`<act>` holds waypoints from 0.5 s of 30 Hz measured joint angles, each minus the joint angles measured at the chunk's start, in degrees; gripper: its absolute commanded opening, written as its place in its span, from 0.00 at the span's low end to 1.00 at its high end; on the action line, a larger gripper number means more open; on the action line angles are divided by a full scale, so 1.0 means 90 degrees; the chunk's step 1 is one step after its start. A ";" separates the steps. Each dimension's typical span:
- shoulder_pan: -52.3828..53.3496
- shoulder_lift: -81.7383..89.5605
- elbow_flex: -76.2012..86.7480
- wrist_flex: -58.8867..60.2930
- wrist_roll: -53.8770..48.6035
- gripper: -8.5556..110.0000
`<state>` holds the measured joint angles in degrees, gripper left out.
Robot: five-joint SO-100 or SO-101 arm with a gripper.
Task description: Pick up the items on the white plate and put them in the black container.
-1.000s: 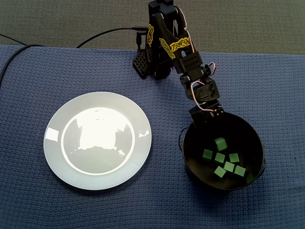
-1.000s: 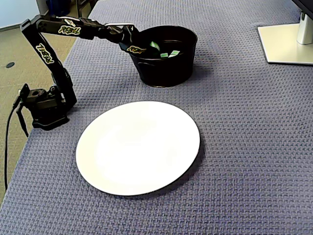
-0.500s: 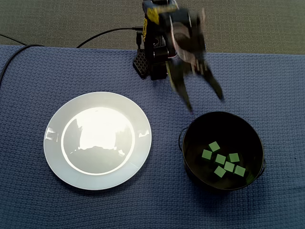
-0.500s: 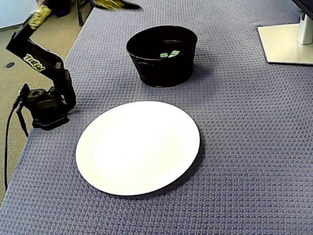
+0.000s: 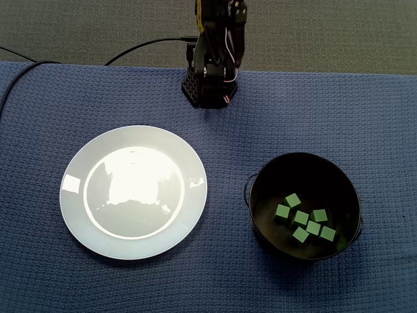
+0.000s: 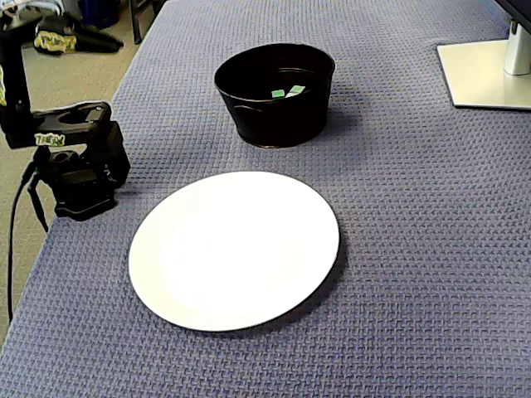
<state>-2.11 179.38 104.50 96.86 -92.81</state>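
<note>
The white plate (image 5: pixel 133 191) (image 6: pixel 235 249) lies bare on the blue cloth, with nothing on it in both fixed views. The black container (image 5: pixel 260 218) (image 6: pixel 274 116) holds several small green cubes (image 5: pixel 303 218) (image 6: pixel 286 91). The arm (image 5: pixel 212 49) is folded back over its base (image 6: pixel 79 186), far from both plate and container. My gripper (image 6: pixel 116 46) shows at the upper left of a fixed view, pointing right over the floor beyond the table edge. Its fingers look shut with nothing between them.
A white monitor stand base (image 6: pixel 489 75) sits at the far right corner of the cloth. A black cable (image 5: pixel 143 45) (image 6: pixel 12 240) runs from the arm's base off the table. The table edge passes just beside the base.
The last green cube dropped into the container. The arm then lifted away from the container's rim and folded back over its base, and the gripper's spread fingers came together.
</note>
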 measured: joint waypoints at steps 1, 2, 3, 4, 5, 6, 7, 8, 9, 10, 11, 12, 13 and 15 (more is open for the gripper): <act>0.0020 0.0107 0.0332 0.0000 0.0010 0.12; 0.0039 0.0186 0.0703 0.0000 0.0010 0.11; 0.0049 0.0234 0.1074 -0.0020 0.0010 0.11; 0.0049 0.0254 0.1426 -0.0039 0.0010 0.10; 0.0059 0.0264 0.1777 -0.0039 0.0010 0.10; 0.0059 0.0273 0.2109 -0.0039 0.0010 0.10; 0.0059 0.0273 0.2451 -0.0078 0.0010 0.10; 0.0059 0.0273 0.2793 -0.0186 0.0010 0.10; 0.0059 0.0273 0.3154 -0.0283 0.0010 0.10; 0.0059 0.0273 0.3516 -0.0391 0.0010 0.11; 0.0059 0.0273 0.3887 -0.0518 0.0000 0.11; 0.0059 0.0273 0.4268 -0.0693 0.0000 0.10; 0.0049 0.0273 0.4639 -0.0918 0.0000 0.10; 0.0049 0.0273 0.5430 -0.1514 0.0000 0.10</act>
<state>-1.67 181.85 153.37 83.23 -92.81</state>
